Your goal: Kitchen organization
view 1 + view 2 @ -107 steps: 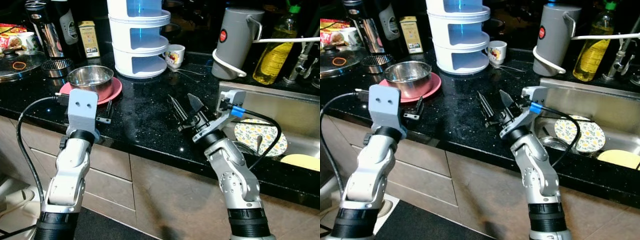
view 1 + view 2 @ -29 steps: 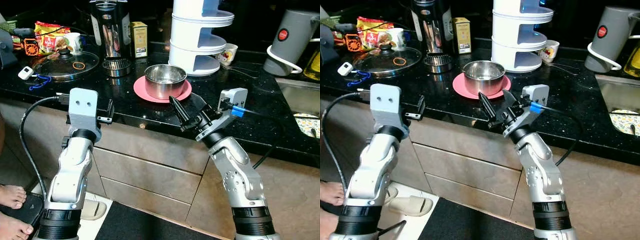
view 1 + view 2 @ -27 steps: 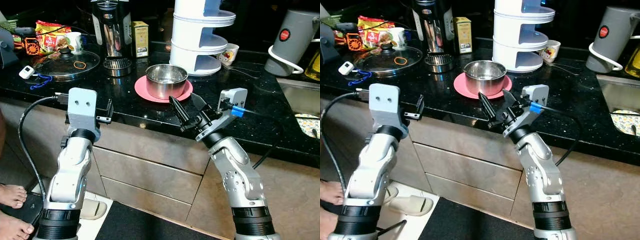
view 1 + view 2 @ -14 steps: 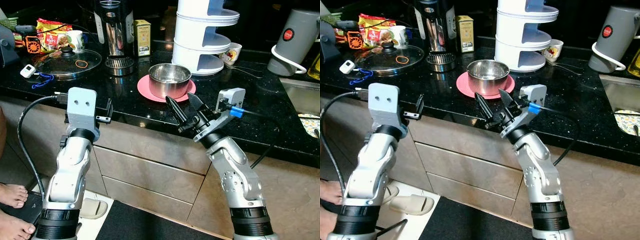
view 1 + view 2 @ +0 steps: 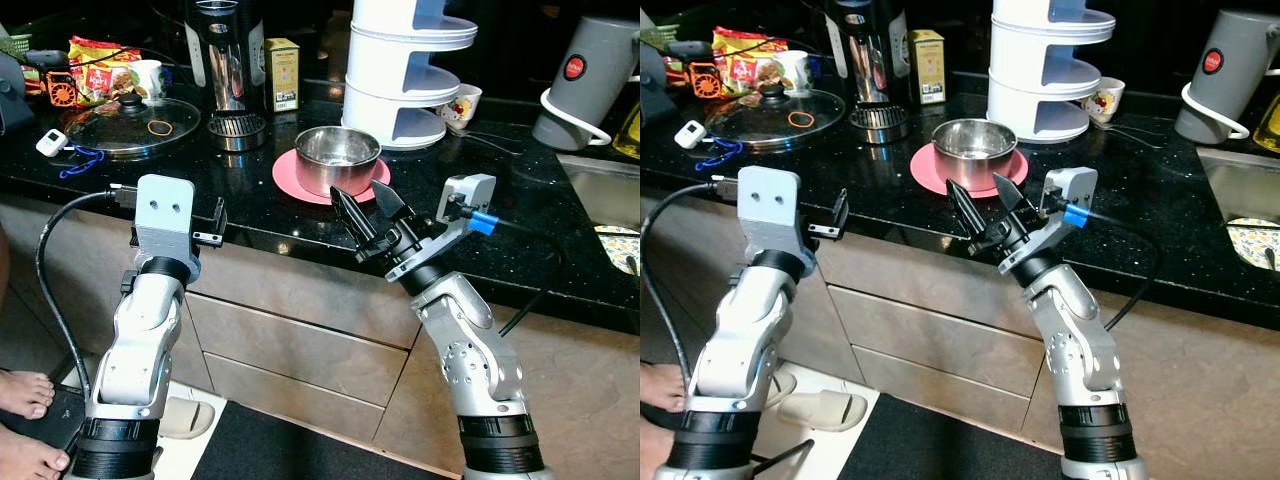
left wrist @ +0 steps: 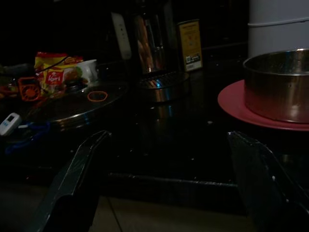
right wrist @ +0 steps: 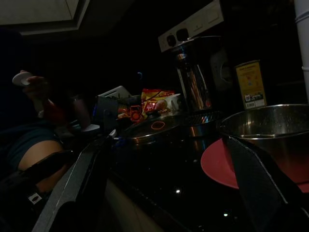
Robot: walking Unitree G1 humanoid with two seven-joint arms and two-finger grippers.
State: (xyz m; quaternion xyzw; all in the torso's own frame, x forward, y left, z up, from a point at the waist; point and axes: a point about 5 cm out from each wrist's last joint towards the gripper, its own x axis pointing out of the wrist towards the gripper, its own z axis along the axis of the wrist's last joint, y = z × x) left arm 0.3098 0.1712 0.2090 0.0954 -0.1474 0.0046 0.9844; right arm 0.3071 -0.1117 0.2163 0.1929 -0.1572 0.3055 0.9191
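— Black speckled tabletop point(image 5: 300, 225), left eye view: how far along is the tidying?

— Hardly begun, I'd judge. A steel bowl point(image 5: 337, 160) sits on a pink plate point(image 5: 287, 172) mid-tabletop, in front of a white tiered rack point(image 5: 408, 70). Far left lie a glass lid point(image 5: 130, 125), snack packets point(image 5: 100, 72) and a white cup point(image 5: 150, 77); a patterned mug point(image 5: 460, 105) and a grey kettle point(image 5: 590, 85) stand far right.

— And the hands?

— Right hand point(image 5: 362, 212) hovers just near of the bowl, fingers spread, empty. Left hand point(image 5: 213, 228) waits at the near edge, left (its fingers I cannot tell here).

— Right eye view?

— Same layout; nothing lifted.

— Left wrist view?

— Dark, but its fingers point(image 6: 72, 188) stand apart, released, facing the coffee machine, bowl and plate off to the right.

— Right wrist view?

— Fingers point(image 7: 256, 179) wide, bowl just ahead. Everything remains to be sorted.
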